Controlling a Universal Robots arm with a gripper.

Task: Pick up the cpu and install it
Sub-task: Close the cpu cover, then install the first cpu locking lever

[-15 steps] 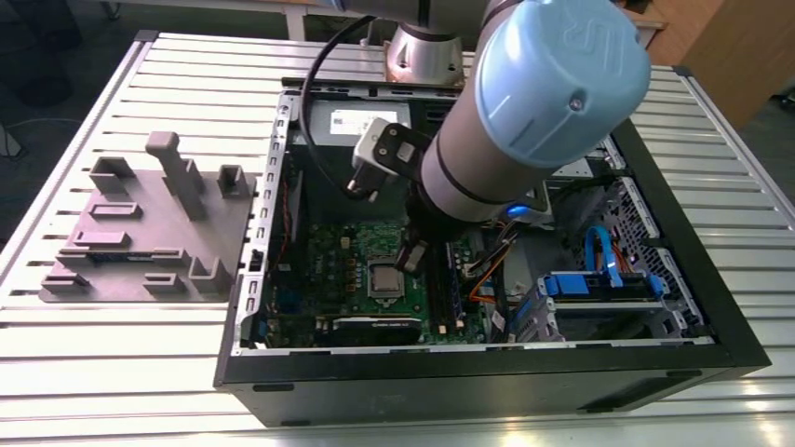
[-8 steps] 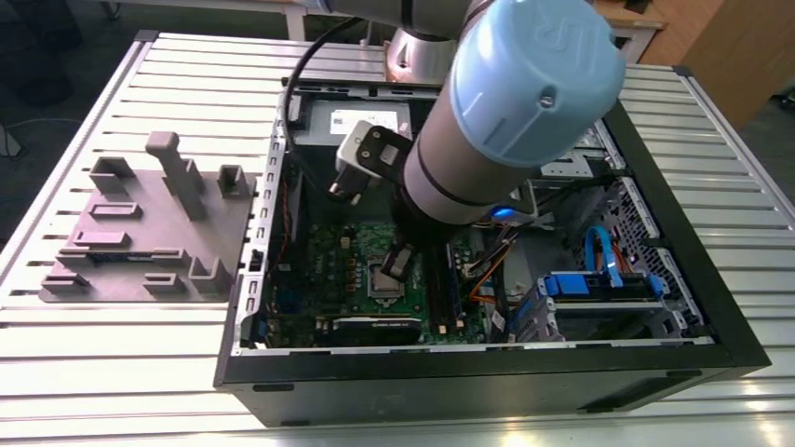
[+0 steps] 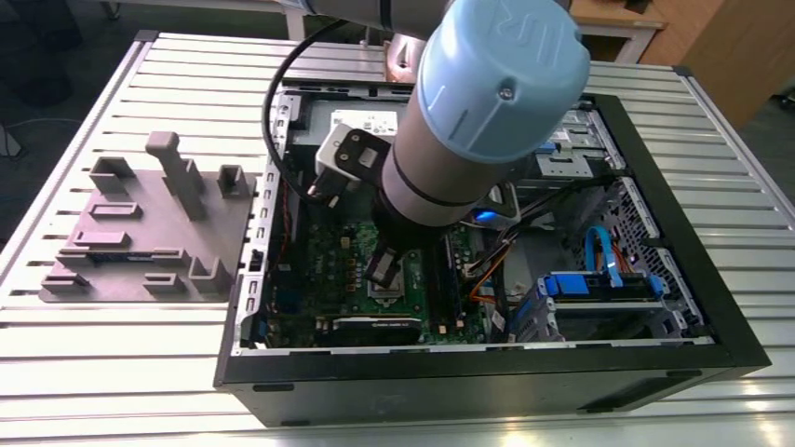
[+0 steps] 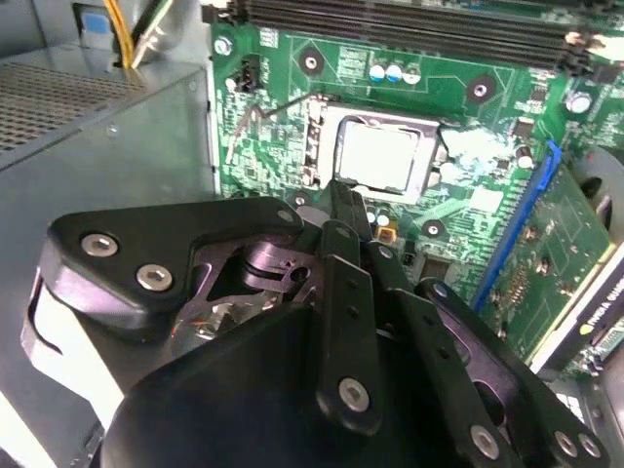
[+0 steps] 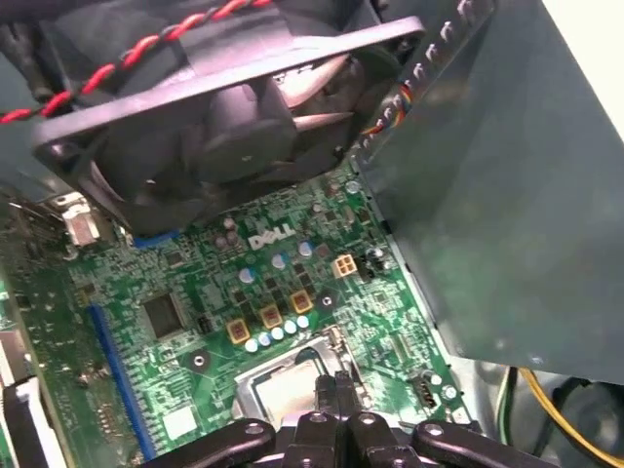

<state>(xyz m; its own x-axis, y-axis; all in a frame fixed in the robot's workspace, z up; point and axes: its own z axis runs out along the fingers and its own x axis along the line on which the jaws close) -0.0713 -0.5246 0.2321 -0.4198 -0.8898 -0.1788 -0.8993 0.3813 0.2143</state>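
1. Cpu (image 4: 378, 158), small flat square chip with pale silvery metal top: seated in the metal-framed socket (image 4: 429, 175) on the green motherboard (image 4: 292, 117).
2. Pincer (image 4: 348, 210): black fingers drawn together, nothing held, poised just above the chip.
3. Step judged: placement done; withdrawal called for.
4. Surface: open black computer case (image 3: 695, 307), laid on a ribbed white counter (image 3: 125, 372).

The small flat square chip (image 4: 378, 158) had a pale silvery top. The flat circuit board (image 4: 468, 146) under it was green with tiny silver dots. The black metal gripper (image 4: 343, 200) had shiny silver screws. In the first wrist view, the black square fan (image 5: 219, 117) at the upper left of the frame had a twisted red and black wire (image 5: 146, 47). In the exterior view, the round arm joint (image 3: 497, 65) at the top was light blue.
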